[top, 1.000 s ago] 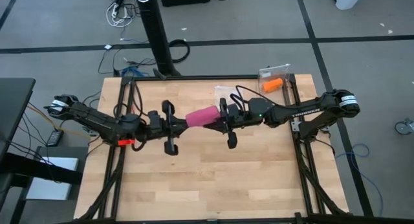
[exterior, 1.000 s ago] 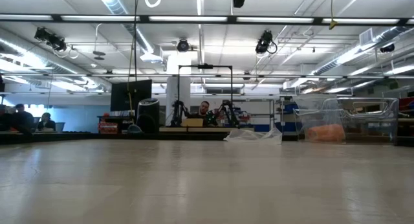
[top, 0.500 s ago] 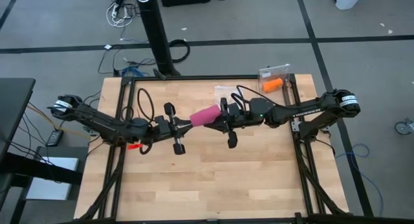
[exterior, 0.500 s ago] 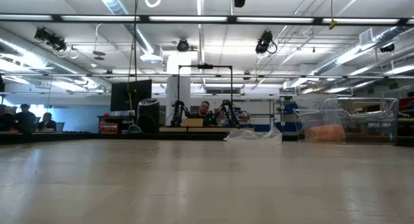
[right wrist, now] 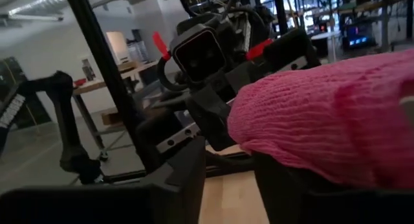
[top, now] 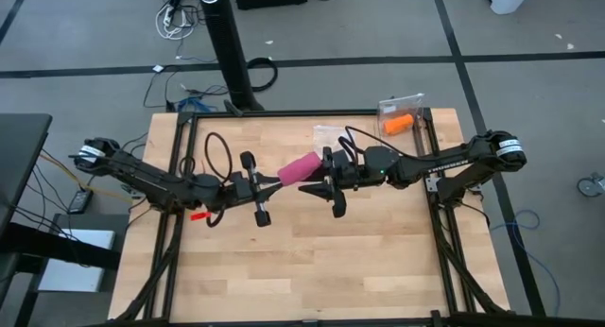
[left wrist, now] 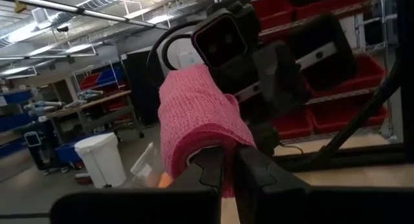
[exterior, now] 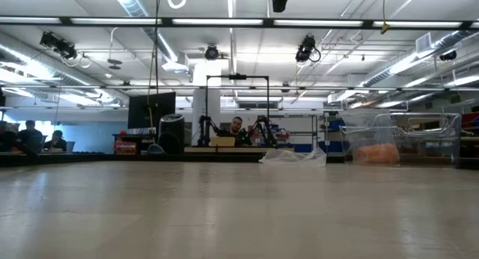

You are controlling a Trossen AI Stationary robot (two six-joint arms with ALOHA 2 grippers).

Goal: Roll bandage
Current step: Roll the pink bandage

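Bandage [top: 299, 169], a magenta knit roll, hangs in the air above the middle of the worktop [top: 312, 261], bridged between 2 arms. The left end effector [left wrist: 228, 175] is pinched nearly closed on one end of it, while the right end effector [top: 328, 174] sits at the other end with fingers parted and the roll over only one of them, so it does not grip. It looks light, soft and springy, likely to squash or unwind, so I would hold it across its wound body.
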